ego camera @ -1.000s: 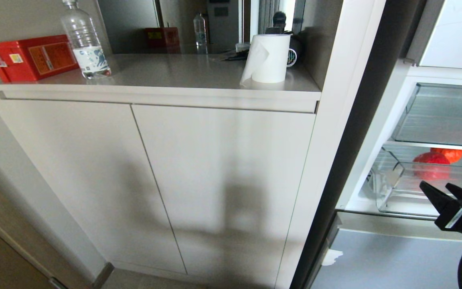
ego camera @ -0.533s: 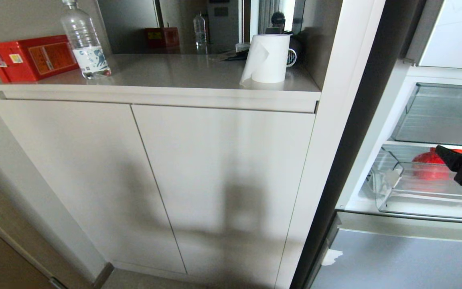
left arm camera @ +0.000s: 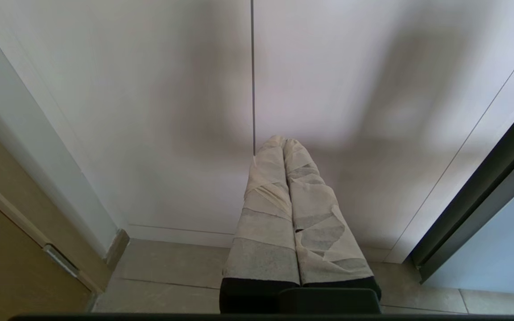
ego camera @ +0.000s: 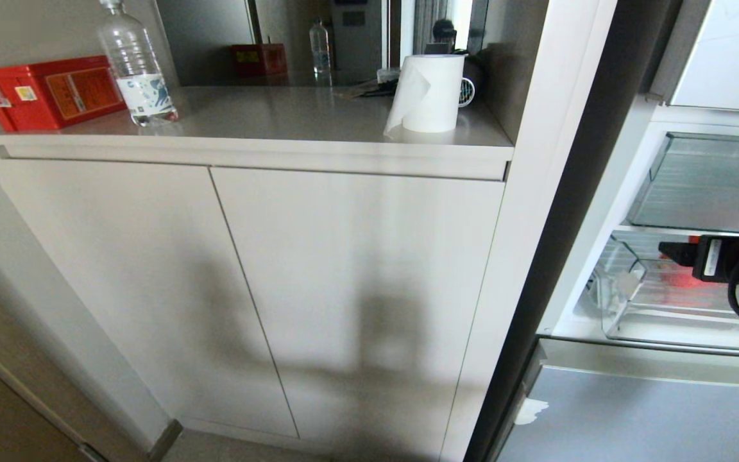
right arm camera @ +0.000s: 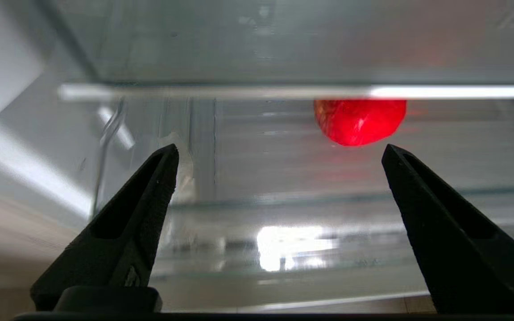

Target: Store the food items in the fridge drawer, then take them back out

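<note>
Your right gripper stands level before the drawer with fingers spread wide and empty, the red fruit lying ahead of them nearer one tip, probably lined up for retrieval; left gripper hangs parked, wrapped fingers pressed together.

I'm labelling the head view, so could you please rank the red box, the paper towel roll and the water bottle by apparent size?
1. red box
2. paper towel roll and water bottle: look alike, so unranked.
</note>
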You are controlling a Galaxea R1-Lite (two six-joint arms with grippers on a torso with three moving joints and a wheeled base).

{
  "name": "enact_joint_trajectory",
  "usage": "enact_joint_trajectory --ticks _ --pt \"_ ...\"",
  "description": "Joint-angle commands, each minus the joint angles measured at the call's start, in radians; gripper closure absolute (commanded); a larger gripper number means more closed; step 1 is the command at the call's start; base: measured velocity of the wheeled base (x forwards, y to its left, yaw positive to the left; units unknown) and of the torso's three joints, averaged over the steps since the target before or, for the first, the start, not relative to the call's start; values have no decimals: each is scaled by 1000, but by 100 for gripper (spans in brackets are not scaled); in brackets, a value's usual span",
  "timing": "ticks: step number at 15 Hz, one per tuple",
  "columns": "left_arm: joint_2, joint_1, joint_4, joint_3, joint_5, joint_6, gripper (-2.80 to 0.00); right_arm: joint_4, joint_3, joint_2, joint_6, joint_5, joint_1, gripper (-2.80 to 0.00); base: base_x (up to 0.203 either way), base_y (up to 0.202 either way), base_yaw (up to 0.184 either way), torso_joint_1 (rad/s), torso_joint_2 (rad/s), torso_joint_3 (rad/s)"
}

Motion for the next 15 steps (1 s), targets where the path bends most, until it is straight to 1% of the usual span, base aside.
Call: enact_joint_trajectory --ticks 1,2,3,5,8,10,11,13,15 --pt "0 0 0 0 1 0 0 -3 -37 60 0 -1 -9 -280 0 0 0 0 0 0" --pt "0 0 0 0 1 0 0 -1 -63 79 -3 -1 -14 -280 0 0 0 0 0 0" --pt "0 0 0 0 -1 0 0 20 -76 92 -26 -1 -20 -280 0 0 0 0 0 0" --pt "0 0 0 0 1 0 0 97 -126 111 -45 7 -22 -280 0 0 0 0 0 0" --pt "0 0 0 0 1 0 0 278 -255 145 -53 25 -31 -280 0 0 0 0 0 0" --pt "0 0 0 0 1 0 0 440 -332 165 -69 30 -38 -280 0 0 0 0 0 0" --pt "0 0 0 0 1 0 0 487 -347 167 -94 31 -40 -280 0 0 0 0 0 0" --pt "0 0 0 0 1 0 0 530 -347 155 -100 31 -48 -280 0 0 0 0 0 0" --pt "0 0 0 0 1 0 0 622 -343 115 -100 33 -64 -280 0 0 0 0 0 0"
